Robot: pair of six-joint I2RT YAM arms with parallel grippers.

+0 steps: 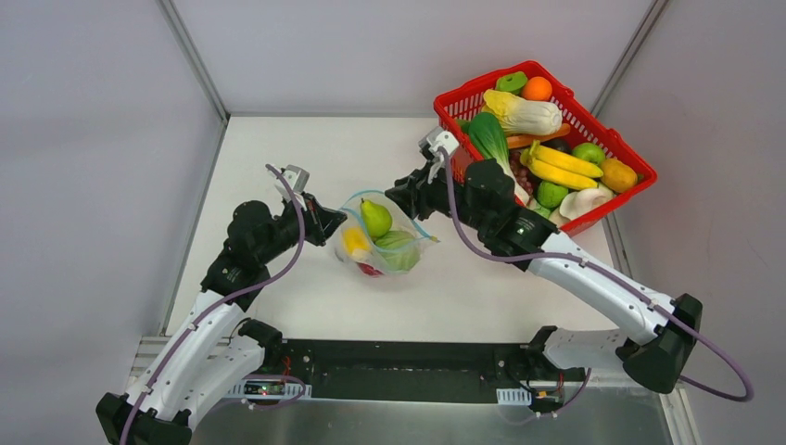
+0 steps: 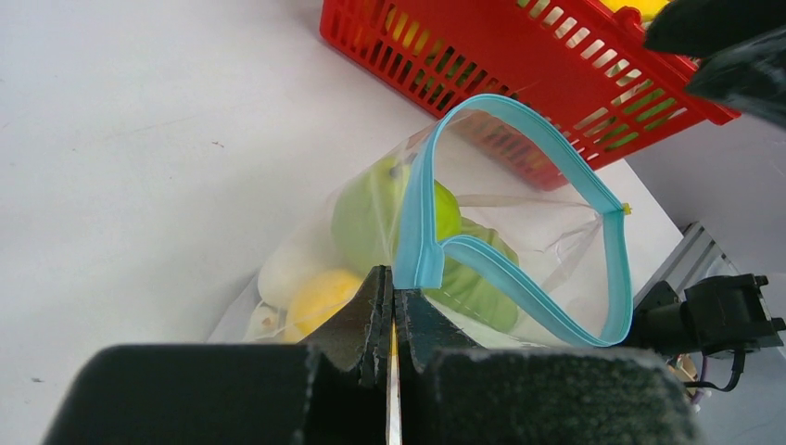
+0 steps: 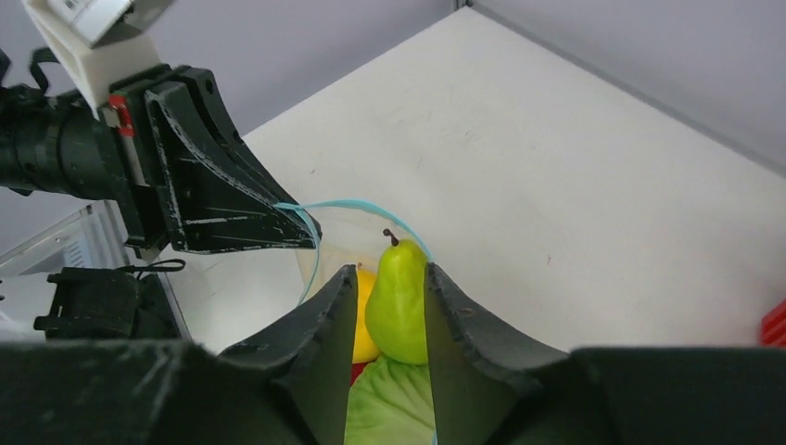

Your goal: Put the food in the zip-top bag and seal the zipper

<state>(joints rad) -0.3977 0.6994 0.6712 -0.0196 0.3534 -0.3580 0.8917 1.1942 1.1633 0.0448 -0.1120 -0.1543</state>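
The zip-top bag (image 1: 412, 243) lies mid-table with its mouth open, the teal zipper (image 2: 414, 222) standing in a loop. Inside it are food pieces: a green pear (image 1: 374, 218), a yellow lemon (image 1: 355, 243), a green cabbage (image 1: 397, 250), a red tomato (image 1: 369, 270) and a white radish (image 2: 283, 269). My left gripper (image 1: 335, 222) (image 2: 394, 278) is shut on the bag's zipper edge at the left. At the bag's right rim my right gripper (image 1: 400, 197) (image 3: 389, 269) is open, gripping nothing. The pear (image 3: 399, 306) and cabbage (image 3: 389, 408) show through its gap.
A red mesh basket (image 1: 482, 83) full of other toy fruit and vegetables stands at the back right, just behind my right arm. It also shows close beyond the bag in the left wrist view (image 2: 519, 46). White walls bound the table at the back and sides.
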